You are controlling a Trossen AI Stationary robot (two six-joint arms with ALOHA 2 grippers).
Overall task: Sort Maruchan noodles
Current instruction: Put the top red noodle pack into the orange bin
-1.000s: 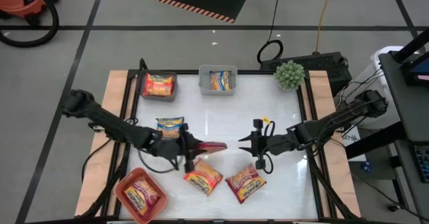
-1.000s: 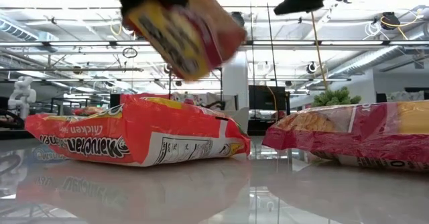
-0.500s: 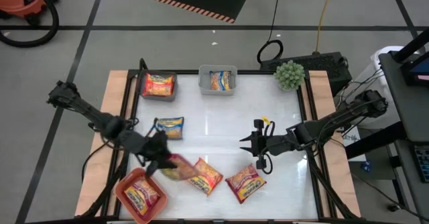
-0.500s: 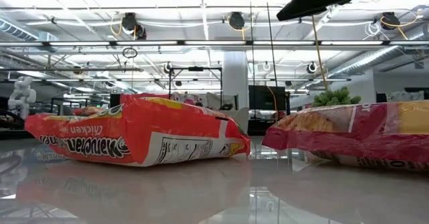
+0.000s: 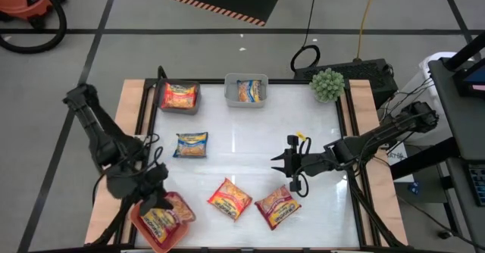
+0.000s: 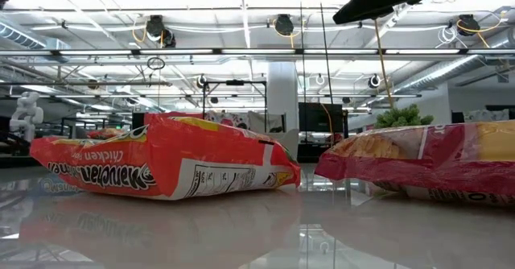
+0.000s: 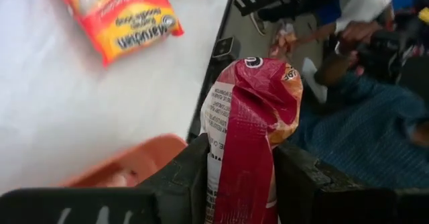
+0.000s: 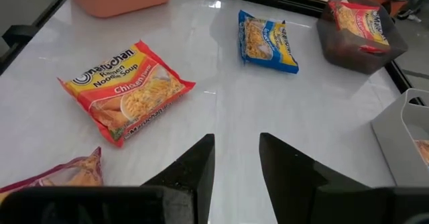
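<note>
White glossy table [image 5: 250,139] — ramen packets [image 5: 229,199] scattered, industrial room behind.

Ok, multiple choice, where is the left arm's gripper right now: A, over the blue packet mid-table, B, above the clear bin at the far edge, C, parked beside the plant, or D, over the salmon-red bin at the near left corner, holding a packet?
D: the high view shows the left gripper over the salmon-red bin, and its wrist view shows a red packet clamped between the jaws.
</note>
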